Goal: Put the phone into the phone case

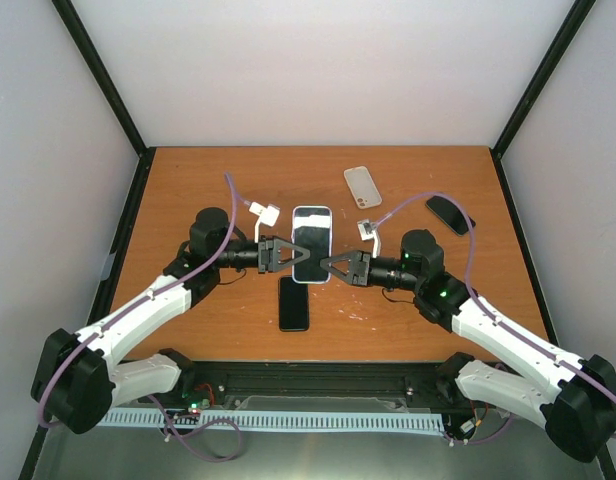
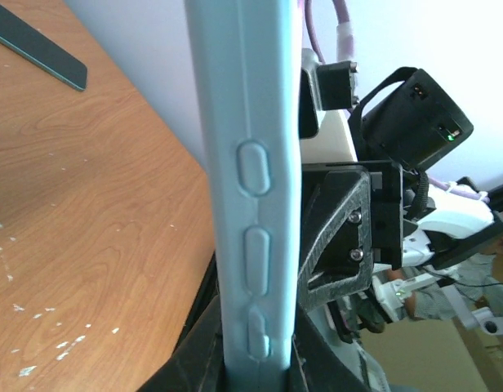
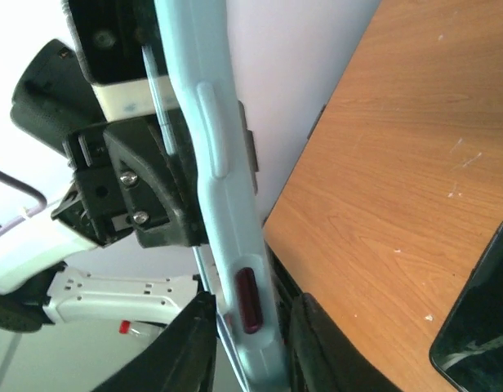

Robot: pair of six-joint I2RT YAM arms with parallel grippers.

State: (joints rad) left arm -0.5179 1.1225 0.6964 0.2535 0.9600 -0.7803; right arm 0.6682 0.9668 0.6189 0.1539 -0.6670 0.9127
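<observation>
The left tool (image 1: 291, 254) and right tool (image 1: 331, 265) are each closed on a long edge of the pale blue rubbery phone case (image 1: 311, 209). A dark-screened phone (image 1: 311, 243) shows inside it, over the white-flecked orange-brown wooden counter (image 1: 188, 190). A flat black slab phone (image 1: 294, 303) lies just nearer than the case. White walls (image 1: 288, 70) and black frame posts (image 1: 100, 75) enclose the counter.

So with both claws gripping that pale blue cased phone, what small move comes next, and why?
Probably press the black-screened phone fully into the pale blue rubbery phone case: left gripper and right gripper pinch its opposite sides, and a thin edge seems proud of the rim.
</observation>
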